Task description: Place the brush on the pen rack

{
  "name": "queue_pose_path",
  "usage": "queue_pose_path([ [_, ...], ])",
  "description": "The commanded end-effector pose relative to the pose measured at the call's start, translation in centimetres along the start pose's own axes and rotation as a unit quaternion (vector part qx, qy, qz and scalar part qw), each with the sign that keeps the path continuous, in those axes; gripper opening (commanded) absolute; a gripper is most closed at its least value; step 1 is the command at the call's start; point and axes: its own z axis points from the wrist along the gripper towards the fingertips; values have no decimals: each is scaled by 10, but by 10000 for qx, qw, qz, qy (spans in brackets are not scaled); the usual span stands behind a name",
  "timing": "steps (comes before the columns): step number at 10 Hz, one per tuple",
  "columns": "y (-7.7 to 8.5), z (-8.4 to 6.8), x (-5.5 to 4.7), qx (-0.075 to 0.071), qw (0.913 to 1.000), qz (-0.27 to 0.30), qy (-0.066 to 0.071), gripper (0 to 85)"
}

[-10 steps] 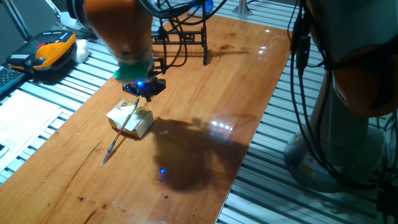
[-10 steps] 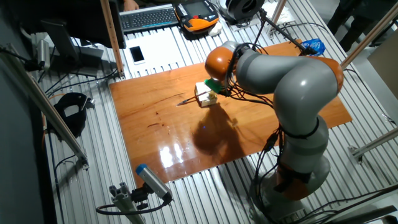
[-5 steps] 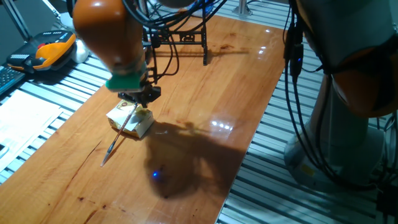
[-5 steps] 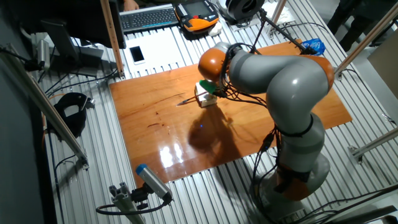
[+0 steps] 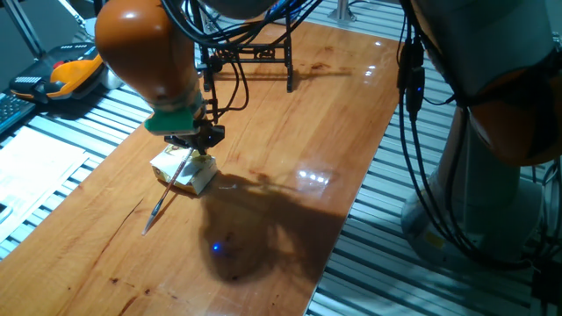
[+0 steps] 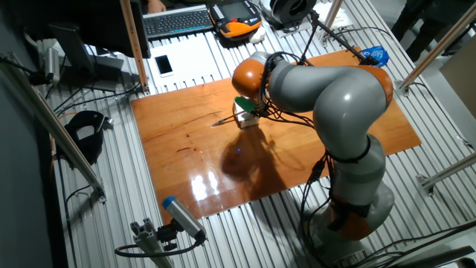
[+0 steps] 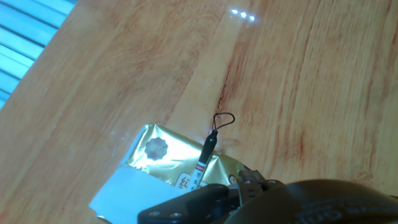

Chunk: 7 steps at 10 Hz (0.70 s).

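The brush [image 5: 169, 188] lies slanted across the yellowish box [image 5: 186, 172], with its dark tip on the table toward the front left. In the hand view its loop end [image 7: 222, 119] hangs off the gold box [image 7: 160, 158]. My gripper [image 5: 195, 140] hovers just above the loop end of the brush and the box, with its fingers apart and nothing in them. Its dark body fills the bottom of the hand view [image 7: 211, 198]. The black pen rack [image 5: 255, 54] stands at the far end of the wooden table. In the other fixed view the arm hides the rack, and the box [image 6: 244, 119] shows under the hand.
A yellow and black handset [image 5: 72, 70] and white paper [image 5: 35, 167] lie left of the table on the slatted bench. A keyboard [image 6: 178, 21] and a phone [image 6: 163, 65] lie beyond it. Black cables hang by the rack and the robot base [image 5: 492, 175].
The gripper has hardly moved and is still just above the brush's loop end. The brush and box have not moved.
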Motion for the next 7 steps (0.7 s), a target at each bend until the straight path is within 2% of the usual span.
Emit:
queue_pose_path([
  [1, 0, -1, 1, 42, 10000, -48, -32, 0],
  [3, 1, 1, 0, 25, 9999, -128, 2, 0],
  [5, 1, 1, 0, 16, 9997, -221, -80, 0],
  [6, 1, 1, 0, 6, 9997, -235, -77, 0],
  [7, 1, 1, 0, -61, 9992, -389, 16, 0],
])
